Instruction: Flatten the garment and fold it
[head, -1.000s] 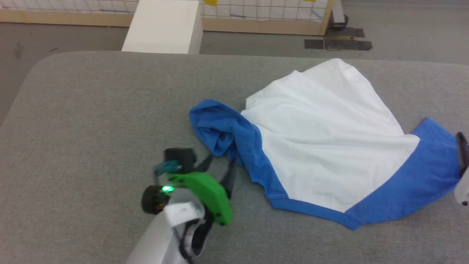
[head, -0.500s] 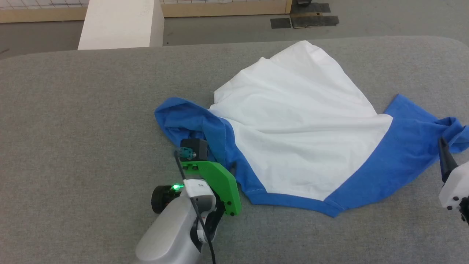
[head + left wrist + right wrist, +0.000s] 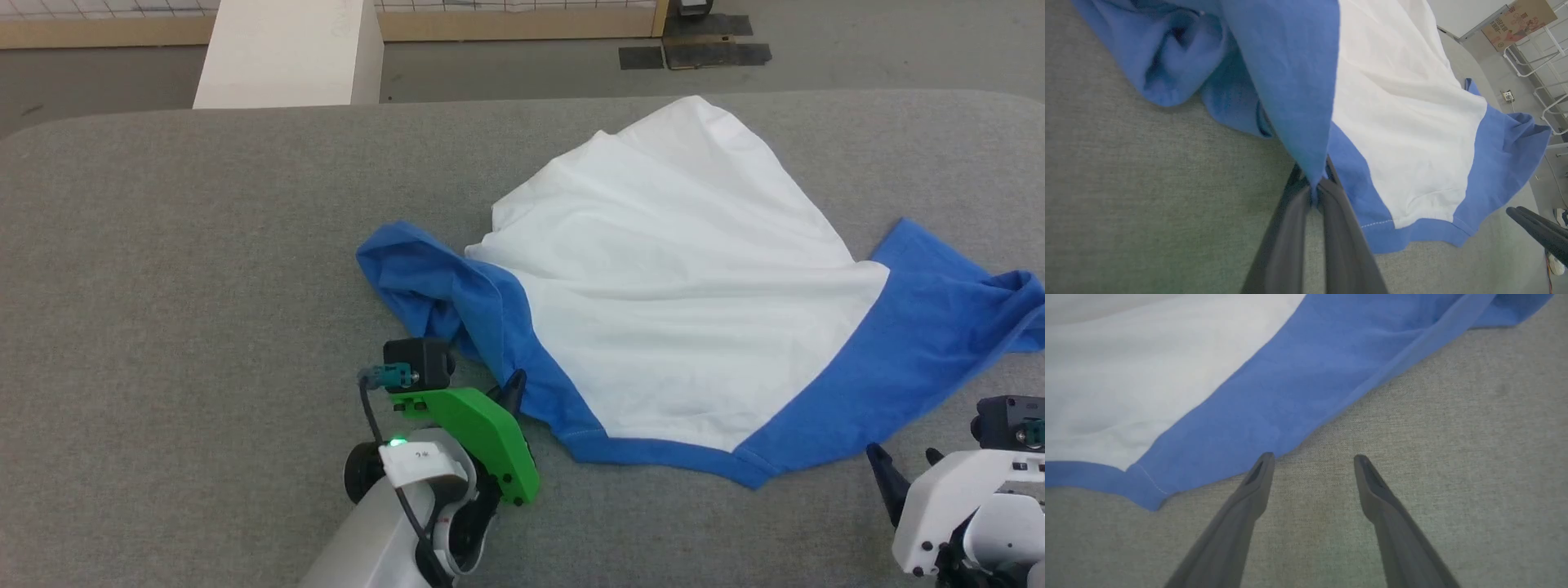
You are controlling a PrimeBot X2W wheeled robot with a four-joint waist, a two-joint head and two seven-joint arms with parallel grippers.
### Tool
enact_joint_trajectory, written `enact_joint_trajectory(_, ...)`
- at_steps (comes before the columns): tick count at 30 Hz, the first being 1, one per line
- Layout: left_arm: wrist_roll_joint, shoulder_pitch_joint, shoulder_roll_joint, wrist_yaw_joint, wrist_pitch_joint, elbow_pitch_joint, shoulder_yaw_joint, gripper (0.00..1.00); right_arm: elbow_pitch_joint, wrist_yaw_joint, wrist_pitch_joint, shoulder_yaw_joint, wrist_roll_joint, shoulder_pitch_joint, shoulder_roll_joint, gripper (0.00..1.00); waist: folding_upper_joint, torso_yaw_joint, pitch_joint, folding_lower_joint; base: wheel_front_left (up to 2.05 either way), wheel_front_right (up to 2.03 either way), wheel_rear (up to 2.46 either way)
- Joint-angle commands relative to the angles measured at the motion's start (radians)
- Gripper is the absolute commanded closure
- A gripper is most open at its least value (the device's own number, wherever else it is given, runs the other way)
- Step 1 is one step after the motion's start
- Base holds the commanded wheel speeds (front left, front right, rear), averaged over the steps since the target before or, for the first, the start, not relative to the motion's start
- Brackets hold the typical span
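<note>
The garment [image 3: 669,278], a white T-shirt with blue sleeves, lies rumpled on the grey table [image 3: 204,269]. Its left sleeve is bunched, its right sleeve spread toward the table's right edge. My left gripper [image 3: 513,384] is shut on the blue fabric of the left sleeve's edge; in the left wrist view the dark fingers [image 3: 1306,192] pinch a fold of the garment [image 3: 1392,114]. My right gripper [image 3: 1312,459] stands open just off the right sleeve's hem on the garment [image 3: 1290,384], with bare table between its fingers. In the head view the right gripper [image 3: 902,465] sits at the lower right.
A white box [image 3: 290,53] stands beyond the table's far edge, with a wooden-framed wire fence [image 3: 522,20] behind it. Grey floor lies past the table. The left third of the table is bare felt.
My left gripper has reached the bunched sleeve and shut on its blue edge. The right gripper has come further into the head view. The camera has shifted.
</note>
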Motion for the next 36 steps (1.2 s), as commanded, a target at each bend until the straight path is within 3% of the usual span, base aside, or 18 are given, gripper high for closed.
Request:
enact_joint_trajectory(1,-0.003,0.007,0.009,0.003,-0.002,-0.009,0.000,1.00,0.007,-0.002,-0.006,-0.009,-0.003,-0.021,0.010,0.00,0.0000,0.001,0.011,0.0000,0.00,0.00,0.00)
enact_joint_trajectory(11,-0.001,0.001,0.013,0.005,0.003,-0.023,-0.012,1.00,0.124,-0.002,-0.043,-0.043,-0.061,-0.142,0.043,0.00,0.0000,0.015,0.043,0.0000,0.00,0.00,0.00)
enact_joint_trajectory(12,-0.002,0.002,0.013,0.005,0.003,-0.023,-0.013,1.00,0.136,-0.002,-0.037,-0.043,-0.061,-0.147,0.044,0.04,0.0000,0.017,0.044,0.0000,0.00,0.00,0.00)
enact_joint_trajectory(13,-0.002,0.002,0.013,0.005,0.002,-0.023,-0.013,1.00,0.144,-0.002,-0.036,-0.045,-0.061,-0.152,0.045,0.75,0.0000,0.018,0.045,0.0000,0.00,0.00,0.00)
enact_joint_trajectory(14,-0.002,0.001,0.013,0.004,0.000,-0.024,-0.013,1.00,0.152,-0.002,-0.037,-0.046,-0.062,-0.157,0.045,1.00,0.0000,0.019,0.046,0.0000,0.00,0.00,0.00)
enact_joint_trajectory(20,-0.027,0.003,0.010,-0.013,-0.029,-0.043,0.002,1.00,0.143,-0.002,-0.064,-0.022,-0.033,-0.179,0.045,1.00,0.0000,0.021,0.039,0.0000,0.00,0.00,0.00)
enact_joint_trajectory(26,-0.169,0.001,0.000,-0.053,-0.092,-0.135,0.083,1.00,0.065,-0.002,-0.061,0.018,0.067,-0.248,0.037,1.00,0.0000,0.008,0.012,0.0000,0.00,0.00,0.00)
enact_joint_trajectory(32,-0.234,-0.166,0.016,-0.061,-0.074,-0.194,0.171,1.00,0.042,-0.002,0.033,0.083,0.190,-0.481,0.010,1.00,0.0000,0.003,0.022,0.0000,0.00,0.00,0.00)
enact_joint_trajectory(36,-0.207,-0.385,0.080,-0.052,-0.036,-0.137,0.221,1.00,0.122,-0.002,0.083,0.117,0.211,-0.718,-0.007,1.00,0.0000,0.011,0.070,0.0000,0.00,0.00,0.00)
